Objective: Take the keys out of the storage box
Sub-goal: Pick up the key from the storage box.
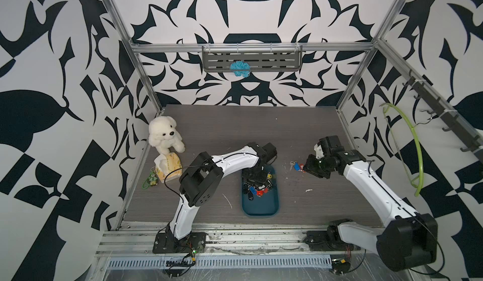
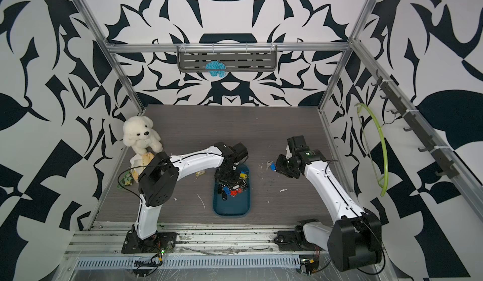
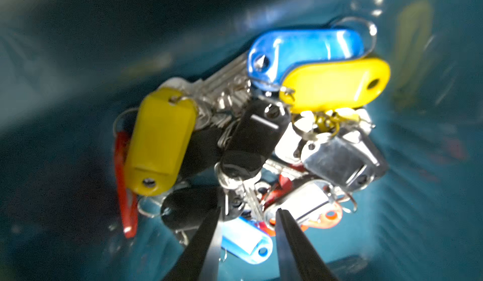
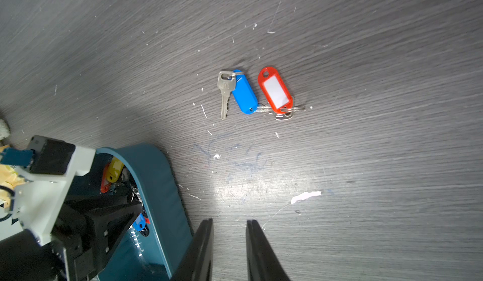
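Note:
The dark teal storage box (image 1: 260, 209) (image 2: 230, 209) lies at the table's middle. A heap of keys (image 1: 257, 185) (image 2: 232, 185) with yellow, blue, black, red and white tags fills its far half. My left gripper (image 3: 248, 211) reaches down into that heap. Its jaws stand apart around a silver key and a blue-white tag (image 3: 248, 243). Two more keys (image 1: 296, 165) (image 2: 271, 166), one with a blue tag (image 4: 241, 91) and one with a red tag (image 4: 274, 90), lie on the table right of the box. My right gripper (image 4: 230, 222) hovers beside them, open and empty.
A white plush bear (image 1: 165, 136), a yellow tissue pack (image 1: 168, 168) and a green charm (image 1: 151, 180) sit at the left edge. A grey slotted shelf (image 1: 252, 59) hangs on the back wall. A green hanger (image 1: 415, 146) hangs on the right. Paper scraps (image 1: 309, 189) dot the table.

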You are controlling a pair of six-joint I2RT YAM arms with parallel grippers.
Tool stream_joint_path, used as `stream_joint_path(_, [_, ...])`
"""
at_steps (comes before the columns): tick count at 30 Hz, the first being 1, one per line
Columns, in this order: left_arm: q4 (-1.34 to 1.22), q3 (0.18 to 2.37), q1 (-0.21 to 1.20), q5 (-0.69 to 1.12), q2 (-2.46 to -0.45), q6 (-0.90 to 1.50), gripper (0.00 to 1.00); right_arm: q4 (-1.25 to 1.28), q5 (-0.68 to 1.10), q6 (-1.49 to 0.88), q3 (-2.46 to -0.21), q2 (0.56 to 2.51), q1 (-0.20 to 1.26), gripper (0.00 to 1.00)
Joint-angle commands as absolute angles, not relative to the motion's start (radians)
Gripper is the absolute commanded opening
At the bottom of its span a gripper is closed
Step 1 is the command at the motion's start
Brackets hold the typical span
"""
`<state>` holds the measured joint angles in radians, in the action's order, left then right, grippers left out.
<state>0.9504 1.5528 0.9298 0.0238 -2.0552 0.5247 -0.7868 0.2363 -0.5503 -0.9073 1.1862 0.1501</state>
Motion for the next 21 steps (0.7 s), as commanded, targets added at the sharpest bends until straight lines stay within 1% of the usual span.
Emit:
stream_joint_path(1, [0.976, 1.566, 0.933, 0.031, -2.087, 0.526, 0.39, -0.782, 0.244, -0.552, -0.91, 1.187, 0.146, 0.27])
stream_joint_path(15, [1.005, 1.603, 0.93, 0.006, -2.124, 0.525, 0.32, -0.78, 0.247, -0.552, -0.889, 1.175, 0.146, 0.27])
stream_joint_path(21, [1.016, 1.608, 0.922, -0.003, -2.132, 0.533, 0.26, -0.781, 0.249, -0.555, -0.884, 1.172, 0.147, 0.26])
